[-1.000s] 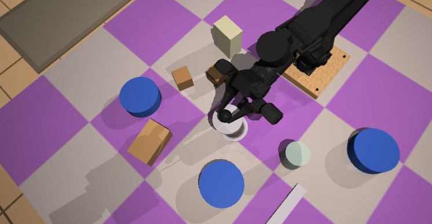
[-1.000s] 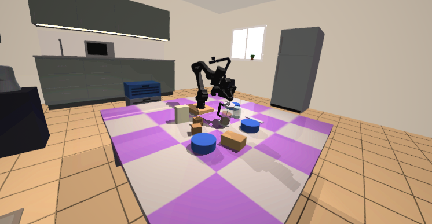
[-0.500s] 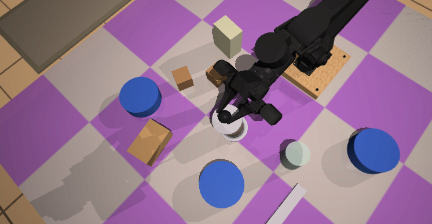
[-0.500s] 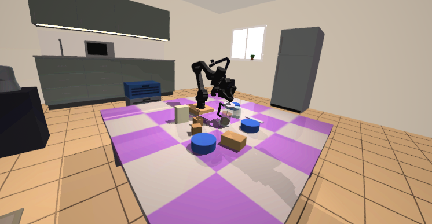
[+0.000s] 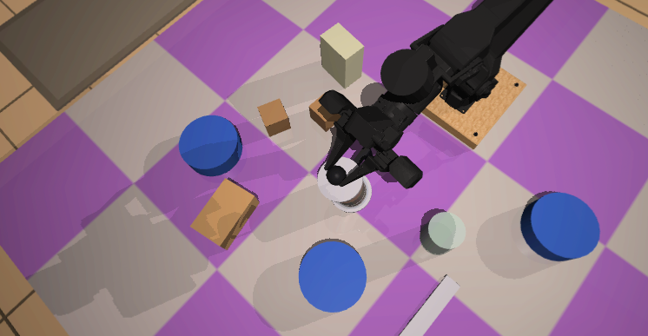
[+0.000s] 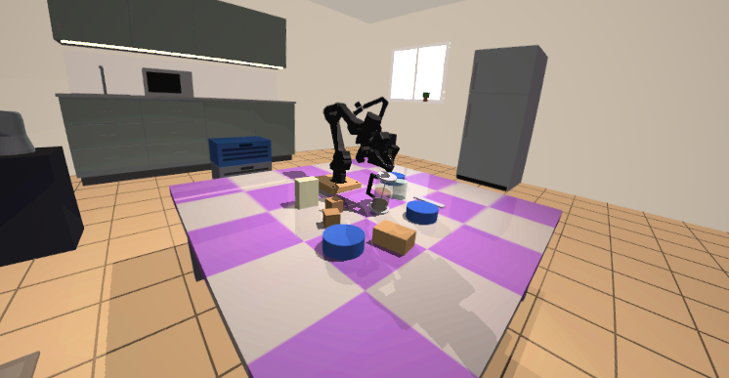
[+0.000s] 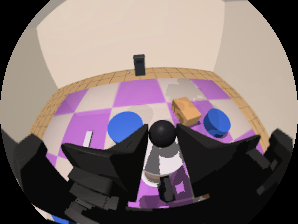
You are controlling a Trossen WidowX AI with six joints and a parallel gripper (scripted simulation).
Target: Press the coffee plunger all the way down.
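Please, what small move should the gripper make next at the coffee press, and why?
Probably open the gripper and let go. It is shut on the black plunger knob, which in the top view sits right at the white lid of the coffee press, so the plunger looks fully down. The press is tipped. If any travel remains, a short straight push down should come first.

Three blue discs (image 5: 209,143) (image 5: 332,275) (image 5: 561,225) sit well apart on the checkered surface (image 5: 113,88). A cream block (image 5: 341,53), two small brown cubes (image 5: 274,115) (image 5: 320,113), a tan box (image 5: 224,213) and a pale green cylinder (image 5: 443,232) stand among them.
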